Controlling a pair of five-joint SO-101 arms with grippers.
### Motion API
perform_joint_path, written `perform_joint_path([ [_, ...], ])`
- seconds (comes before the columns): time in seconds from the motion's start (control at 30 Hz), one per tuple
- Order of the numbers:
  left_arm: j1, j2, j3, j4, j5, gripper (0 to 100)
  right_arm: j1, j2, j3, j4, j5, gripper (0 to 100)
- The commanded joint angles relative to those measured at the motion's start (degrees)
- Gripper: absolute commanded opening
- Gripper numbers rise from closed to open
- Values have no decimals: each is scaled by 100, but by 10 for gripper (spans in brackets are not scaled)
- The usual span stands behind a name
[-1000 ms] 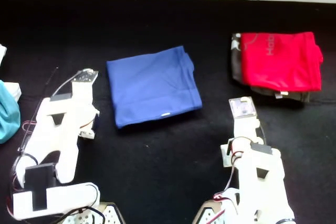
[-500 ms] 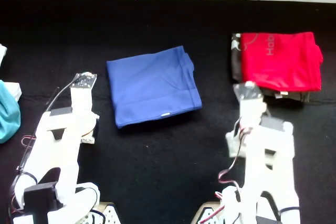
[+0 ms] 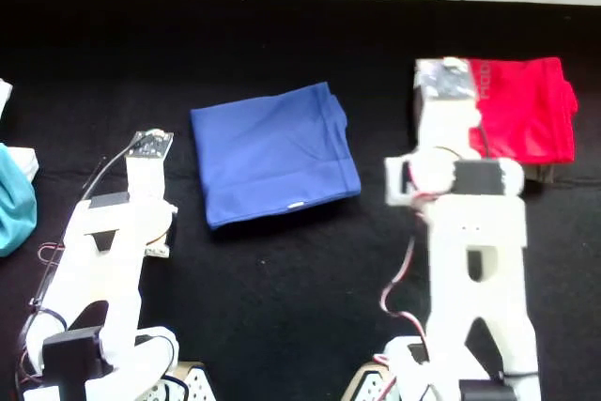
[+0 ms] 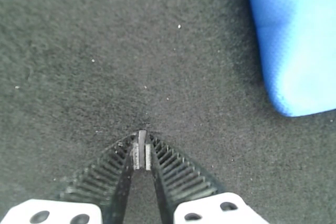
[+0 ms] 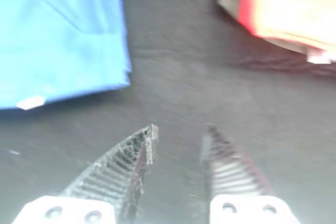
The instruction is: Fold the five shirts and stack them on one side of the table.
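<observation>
- Since a second ago, your right arm [image 3: 470, 223] had swung up and forward in the high view. It went from low on the table, right of the blue shirt [image 3: 274, 152], to reaching over the left edge of the red shirt [image 3: 526, 110]. Your left arm [image 3: 108, 241] had shifted only slightly and lay just left of the blue shirt.
- From the same high view, the red shirt topped a pile on the right side of the table [image 3: 282, 35], with darker cloth [image 3: 541, 172] showing under its edge. You could not count how many shirts lay beneath it. The blue shirt lay folded at the middle, well apart from that pile. A teal shirt [image 3: 14, 208] sat bunched at the left edge.
- In the left wrist view, your left gripper [image 4: 140, 148] was closed tight on nothing, its tips over bare black table. The blue shirt's corner lay off to one side, untouched.
- In the right wrist view, your right gripper [image 5: 179, 132] stood narrowly parted and empty above the table, between the blue shirt and the pile and touching neither.
- By my reading, you were past halfway. The blue shirt only needed carrying onto the pile, while the teal one looked yet to be folded and stacked.
</observation>
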Motion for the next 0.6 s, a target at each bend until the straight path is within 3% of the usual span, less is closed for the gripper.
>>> perform_joint_path([
  [0.0,-84,-22,4,-202,-62,10,-470,892,-734,-171,-615,191],
  [0.27,-84,-22,4,-202,-62,10,-1121,3697,-3547,558,-985,228],
  [0.4,-84,-22,4,-202,-62,10,-1402,4778,-4954,954,-985,295],
  [0.57,-84,-22,4,-229,-62,10,-1684,5868,-6299,1024,-1389,296],
])
